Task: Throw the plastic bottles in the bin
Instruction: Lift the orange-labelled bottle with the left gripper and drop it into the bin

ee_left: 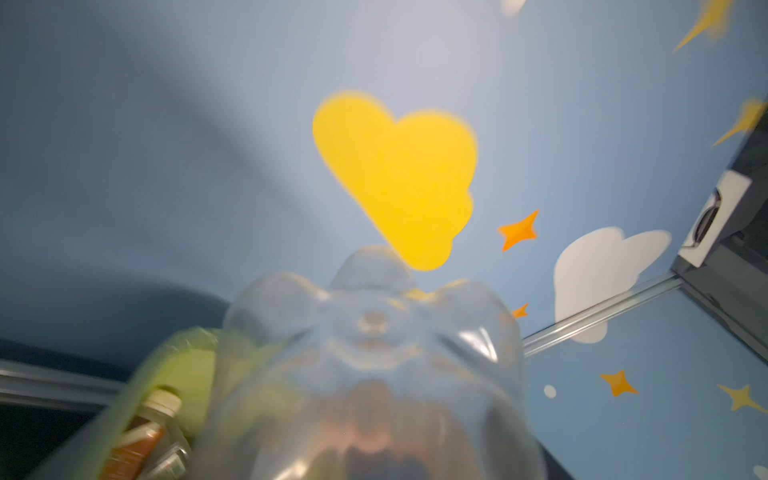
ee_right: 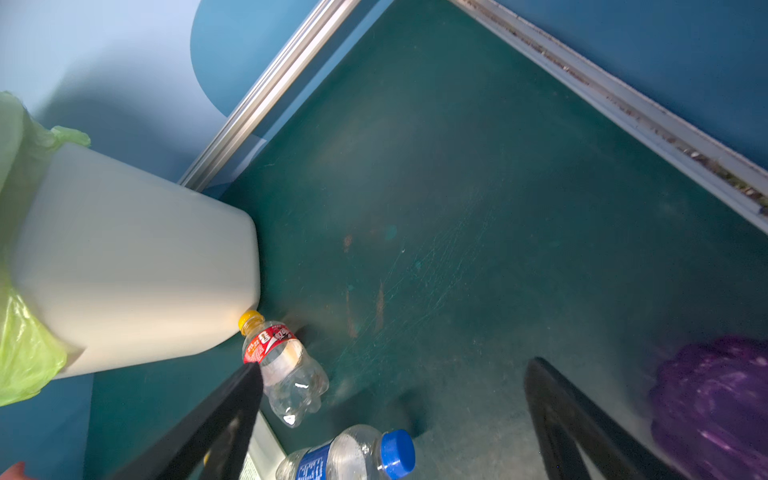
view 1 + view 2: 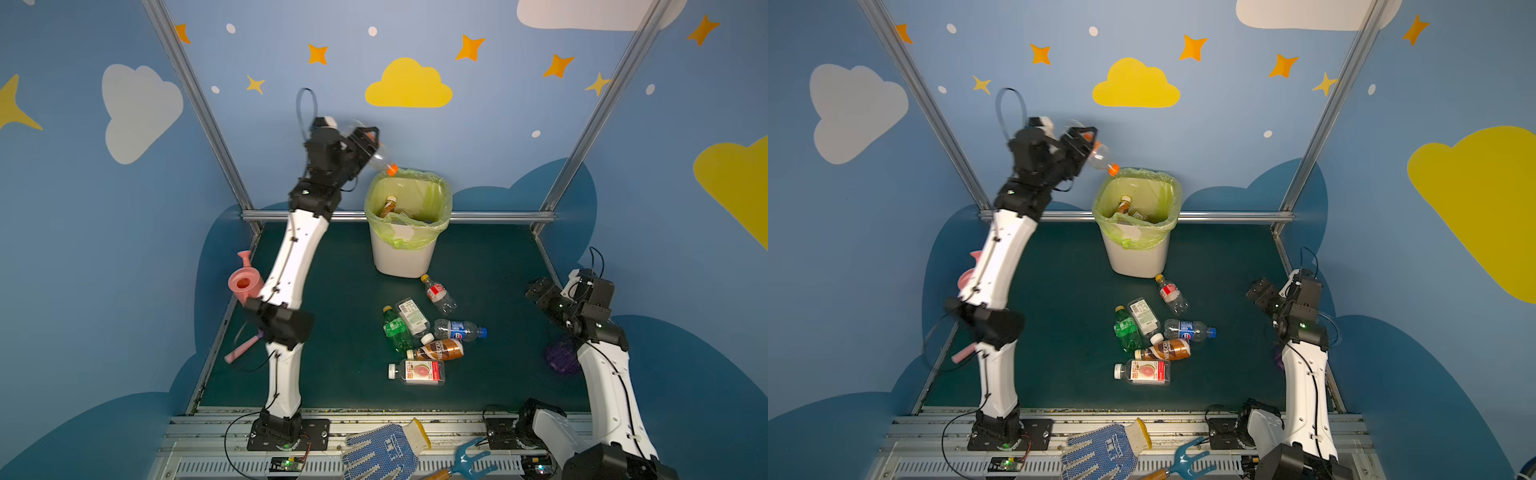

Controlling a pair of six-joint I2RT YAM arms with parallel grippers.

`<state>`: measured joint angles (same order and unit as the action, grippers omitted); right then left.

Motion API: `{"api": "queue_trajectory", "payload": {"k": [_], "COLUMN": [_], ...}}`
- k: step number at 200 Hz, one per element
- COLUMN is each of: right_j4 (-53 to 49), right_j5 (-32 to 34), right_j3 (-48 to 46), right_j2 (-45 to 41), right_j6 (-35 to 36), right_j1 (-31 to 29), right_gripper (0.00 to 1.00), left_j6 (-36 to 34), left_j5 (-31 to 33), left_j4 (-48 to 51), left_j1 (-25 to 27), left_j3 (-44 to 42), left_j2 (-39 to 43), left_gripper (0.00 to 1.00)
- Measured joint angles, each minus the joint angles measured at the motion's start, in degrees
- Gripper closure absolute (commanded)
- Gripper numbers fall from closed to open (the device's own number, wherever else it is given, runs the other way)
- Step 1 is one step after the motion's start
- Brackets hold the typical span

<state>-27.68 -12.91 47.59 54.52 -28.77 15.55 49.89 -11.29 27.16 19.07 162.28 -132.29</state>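
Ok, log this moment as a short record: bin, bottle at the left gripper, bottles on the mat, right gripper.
bin: white bin with yellow-green liner, at the mat's far edge, a brown bottle inside
left gripper: left gripper raised beside the bin's rim
airborne bottle: clear orange-capped bottle at its jaws, cap down toward the rim; grip unclear through blur
bottles on mat: six, lying in front of the bin
nearest bin: yellow-capped red-label bottle
right gripper: right gripper open, empty, above the mat

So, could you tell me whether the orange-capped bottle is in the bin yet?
Not yet: the bottle is in the air at the left gripper, cap-down above the bin's rim.
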Motion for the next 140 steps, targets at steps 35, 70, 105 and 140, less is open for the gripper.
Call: {"api": "queue_trajectory", "payload": {"k": [35, 70, 105, 140], "right_j4": [-1.3, -1.5, -2.0, -2.1], "right_j5": [-0.8, -2.3, -5.2, -8.3], "right_j3": [0.0, -1.5, -4.9, -10.3], "right_j2": [-0.7, -2.8, -2.9, -3.2], "right_j6": [0.2, -0.2, -3.3, -8.5], "right_j1": [0.1, 0.1, 0.1, -3.0], "right_gripper": [0.02, 0.02, 0.03, 0.04], "left_j6": [-1.9, -7.9, -10.7, -11.6], "left_j5": [-1.3, 2.2, 2.7, 1.7], "left_j4": [4.9, 5.6, 2.2, 0.0], "left_j1": [3.2, 3.3, 3.0, 3.1], "left_j3": [-9.5, -14.5, -9.3, -8.1], "left_j2": [-5.0, 6.3, 17.9, 20.9], "left_gripper": [0.00, 0.00, 0.00, 0.00]}}
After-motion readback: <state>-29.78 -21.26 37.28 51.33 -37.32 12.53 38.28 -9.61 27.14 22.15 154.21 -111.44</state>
